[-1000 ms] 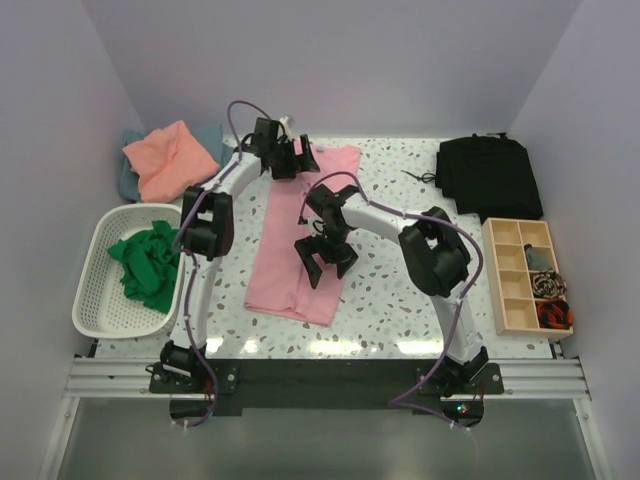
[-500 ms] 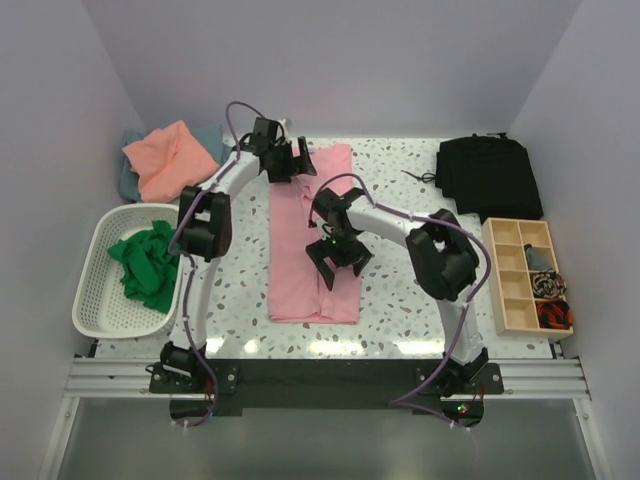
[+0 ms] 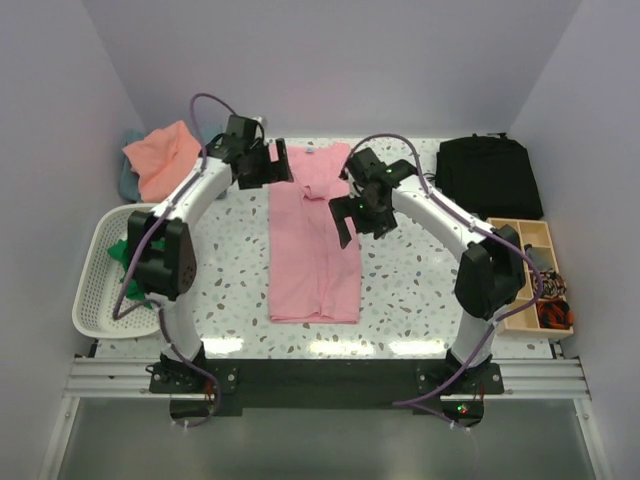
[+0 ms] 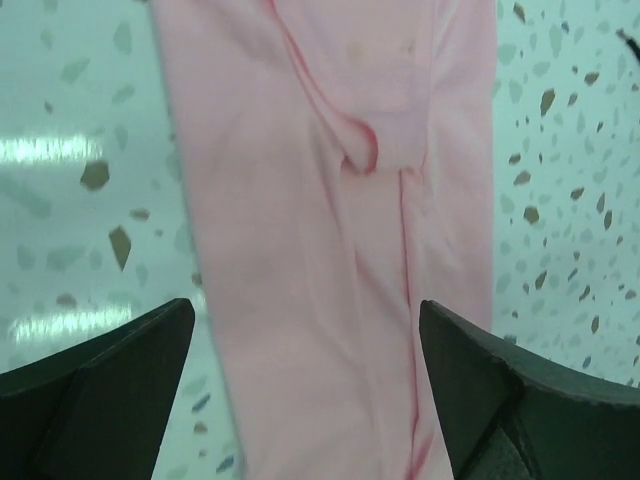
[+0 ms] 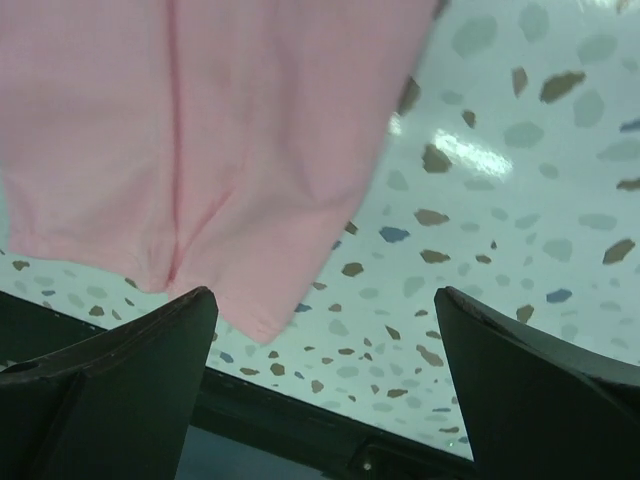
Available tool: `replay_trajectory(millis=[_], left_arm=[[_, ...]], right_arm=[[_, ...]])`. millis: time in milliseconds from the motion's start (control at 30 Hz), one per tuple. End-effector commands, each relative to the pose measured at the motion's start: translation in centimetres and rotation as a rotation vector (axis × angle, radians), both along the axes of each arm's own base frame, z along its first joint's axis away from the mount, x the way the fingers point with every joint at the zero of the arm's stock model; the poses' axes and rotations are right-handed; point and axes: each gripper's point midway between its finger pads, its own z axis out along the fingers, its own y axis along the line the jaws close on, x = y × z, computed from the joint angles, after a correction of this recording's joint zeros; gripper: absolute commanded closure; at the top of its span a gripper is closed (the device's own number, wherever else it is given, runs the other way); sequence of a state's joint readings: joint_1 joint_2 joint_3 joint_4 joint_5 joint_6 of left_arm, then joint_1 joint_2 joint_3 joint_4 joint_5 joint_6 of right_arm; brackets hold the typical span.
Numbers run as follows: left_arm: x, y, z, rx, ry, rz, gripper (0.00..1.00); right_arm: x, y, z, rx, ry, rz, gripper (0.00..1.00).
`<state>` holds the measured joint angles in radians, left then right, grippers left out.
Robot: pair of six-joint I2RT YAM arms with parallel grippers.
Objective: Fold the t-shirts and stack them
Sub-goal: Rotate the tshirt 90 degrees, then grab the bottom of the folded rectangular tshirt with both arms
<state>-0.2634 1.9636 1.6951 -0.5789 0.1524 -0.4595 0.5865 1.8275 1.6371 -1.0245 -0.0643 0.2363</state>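
T-shirt, pink (image 3: 312, 250): lying flat at centre of worktop (image 3: 420, 290), folded lengthwise into a narrow strip. Left tool (image 3: 268, 168): hanging at far left edge of strip, fingers spread wide, gripping nothing. Right tool (image 3: 362, 215): hanging at right edge of strip, fingers spread wide, gripping nothing. T-shirt, orange (image 3: 160, 160): lying crumpled at far left corner. T-shirt, green (image 3: 120, 250): lying in basket (image 3: 95, 300).

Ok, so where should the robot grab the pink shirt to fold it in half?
Probably the pink shirt by its two far corners, coming in from each long side. It lies flat as a long narrow strip running near to far, so that short end can fold back onto the near hem.
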Motion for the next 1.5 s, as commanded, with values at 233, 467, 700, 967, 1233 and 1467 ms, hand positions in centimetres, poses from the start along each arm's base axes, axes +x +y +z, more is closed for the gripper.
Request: replay_trajectory(millis=[233,467,700,967,1233,1467], left_arm=[[-16.8,2.4,0.0,-0.015,0.203,-0.053,0.0],[-26.5,1.4,-2.1,-0.049,0.364,-0.111,0.0],[-32.6,1.9,-4.1,-0.076,0.418,-0.137,0.0],[-31.7,2.0,-7.0,-0.086,0.349,-0.112,0.02],[-30.2,1.6,-9.0,-0.076,0.352,-0.086,0.07],[-30.3,1.1,-10.1,-0.093,0.369,-0.101,0.14]], right_arm=[[-4.2,-3.0,-1.2,0.223,0.322,-0.211,0.09],[-8.6,-3.8,-2.3,0.236,0.412,-0.204,0.11],[-11.4,-4.3,-3.9,0.226,0.404,-0.219,0.11],[-11.1,-3.1,-6.4,0.238,0.332,-0.247,0.11],[-11.0,-1.3,-9.0,0.223,0.276,-0.26,0.14],[-12.6,-0.5,-10.7,0.221,0.335,-0.257,0.18]])
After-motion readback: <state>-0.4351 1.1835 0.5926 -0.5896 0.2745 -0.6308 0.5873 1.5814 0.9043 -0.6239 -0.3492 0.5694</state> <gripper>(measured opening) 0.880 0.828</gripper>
